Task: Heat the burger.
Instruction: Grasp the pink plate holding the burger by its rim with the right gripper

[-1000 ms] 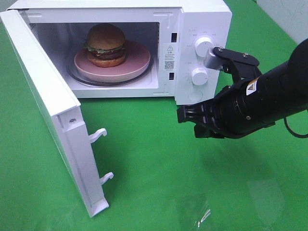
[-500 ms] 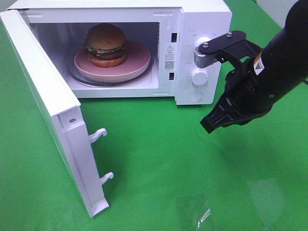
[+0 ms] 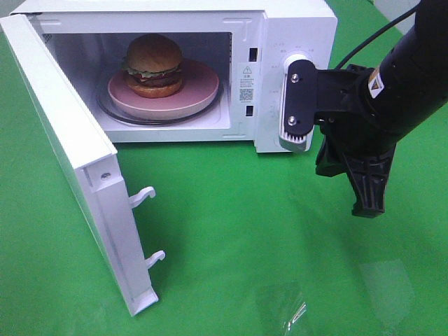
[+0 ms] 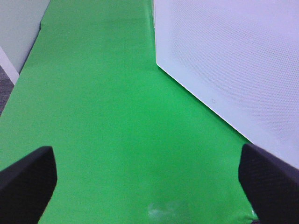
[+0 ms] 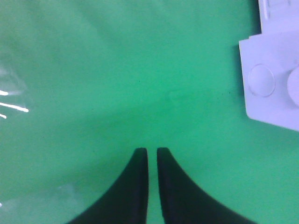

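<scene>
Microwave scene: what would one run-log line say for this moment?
burger: on pink plate inside microwave | door: open | right tool: shut, empty, near control panel | left tool: open, empty

Microwave [image 3: 301, 28] white, door [image 4: 233, 56] finely dotted; plate [image 3: 203, 91] pink; burger [image 3: 154, 63] golden-brown, green; table cover [image 3: 245, 231] green; fingers [image 5: 133, 186] black.

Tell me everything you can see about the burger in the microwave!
The burger is whole and stands upright. It has a shiny golden-brown bun on top, a frill of green lettuce, a dark patty, a bit of yellow cheese and a bottom bun. It sits on a pink round plate inside the white microwave, whose door hangs wide open. Only the plate touches it.
</scene>
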Action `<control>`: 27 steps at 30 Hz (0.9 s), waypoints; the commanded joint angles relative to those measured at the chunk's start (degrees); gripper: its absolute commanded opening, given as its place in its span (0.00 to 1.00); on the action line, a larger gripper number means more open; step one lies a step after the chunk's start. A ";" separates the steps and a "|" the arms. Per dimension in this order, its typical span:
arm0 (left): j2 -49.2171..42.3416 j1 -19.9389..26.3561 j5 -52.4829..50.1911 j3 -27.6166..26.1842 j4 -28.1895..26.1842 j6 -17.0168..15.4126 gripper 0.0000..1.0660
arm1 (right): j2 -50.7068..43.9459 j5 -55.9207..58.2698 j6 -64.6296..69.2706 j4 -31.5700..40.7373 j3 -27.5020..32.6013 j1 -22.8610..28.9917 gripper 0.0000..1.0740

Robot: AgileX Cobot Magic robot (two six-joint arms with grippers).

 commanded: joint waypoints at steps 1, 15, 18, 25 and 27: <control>-0.34 0.23 -0.74 0.17 -0.17 0.00 0.92 | -0.69 0.52 -12.15 -0.69 -0.40 0.00 0.14; -0.34 0.23 -0.74 0.17 -0.17 0.00 0.92 | -0.74 -1.49 -18.62 -0.52 -0.40 0.00 0.68; -0.34 0.23 -0.74 0.17 -0.17 0.00 0.92 | -0.74 -3.67 -15.41 -0.86 -0.40 0.00 0.92; -0.34 0.23 -0.74 0.17 -0.17 0.00 0.92 | -0.46 -4.35 -14.90 -3.84 -0.46 0.00 0.93; -0.34 0.23 -0.74 0.17 -0.17 0.00 0.92 | -0.46 -5.04 -14.38 -5.16 -0.74 0.86 0.92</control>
